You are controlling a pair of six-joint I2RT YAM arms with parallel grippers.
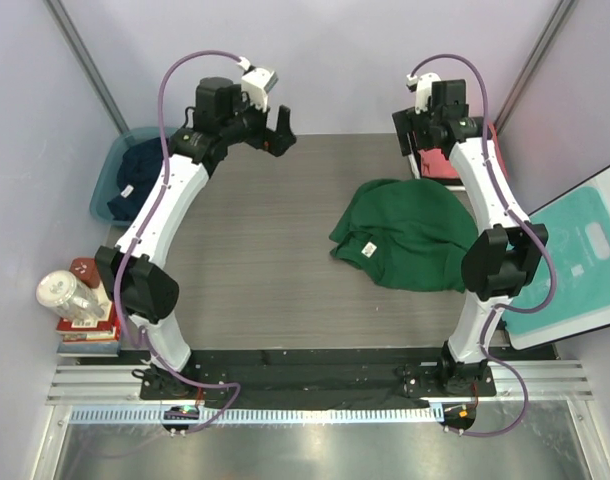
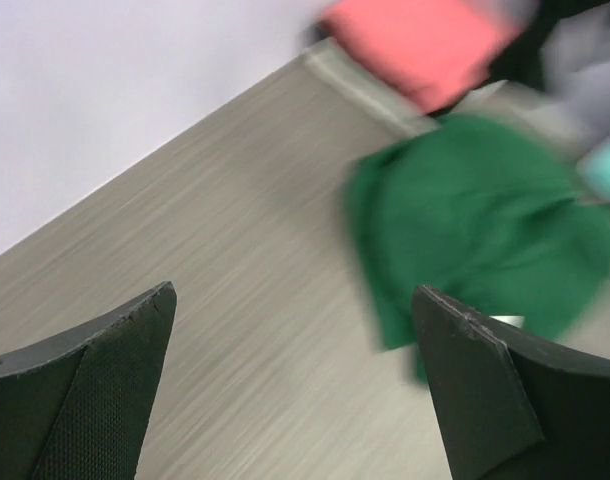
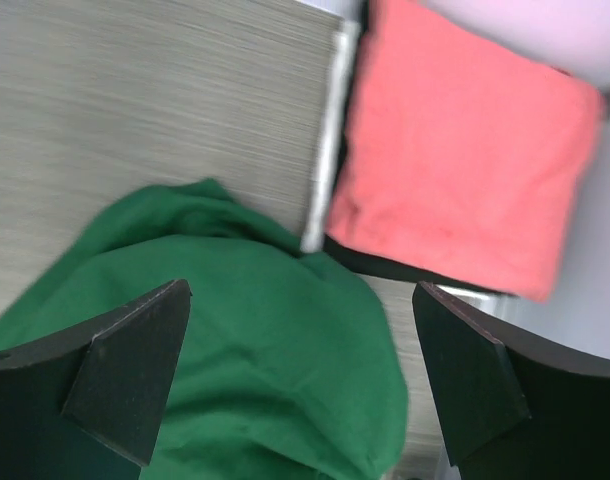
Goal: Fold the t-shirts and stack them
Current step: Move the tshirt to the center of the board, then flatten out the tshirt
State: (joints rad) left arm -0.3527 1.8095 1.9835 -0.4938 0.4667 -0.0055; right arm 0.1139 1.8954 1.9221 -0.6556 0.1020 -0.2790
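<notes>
**Now: both claws wide, green tee loose on bench**

- Left claw [image 1: 277, 128]: jaws wide apart, nothing between them. It hangs above bare bench [image 1: 255, 250]. The left wrist view is blurred, but both fingers are clear of cloth.
- Right claw [image 1: 421, 118]: jaws wide apart too, holding nothing, raised off the bench.
- Dark green t-shirt [image 1: 410, 230]: plain and crumpled, unfolded, in a rounded heap with rumpled edges. It lies on the bench below the right claw, on its near side toward the arm bases. It is well apart from the left claw, off to that claw's right. The right wrist view shows it spread beneath both fingers, not touching them.
- Small white neck tag [image 1: 368, 247] shows at the green tee's near-left edge. Its print is too small to read.
- Coral-red t-shirt [image 3: 455, 170]: folded flat into a neat rectangle, just beyond the right claw, on top of a black t-shirt [image 3: 385, 265] whose edge shows underneath. The green tee's far edge lies just beside this stack.
- Navy t-shirt [image 1: 135, 170]: bunched inside the teal tub [image 1: 103, 190], on the left claw's left.
- Teal-and-white board [image 1: 585, 250]: beside the right arm. Its markings are unreadable.
</notes>
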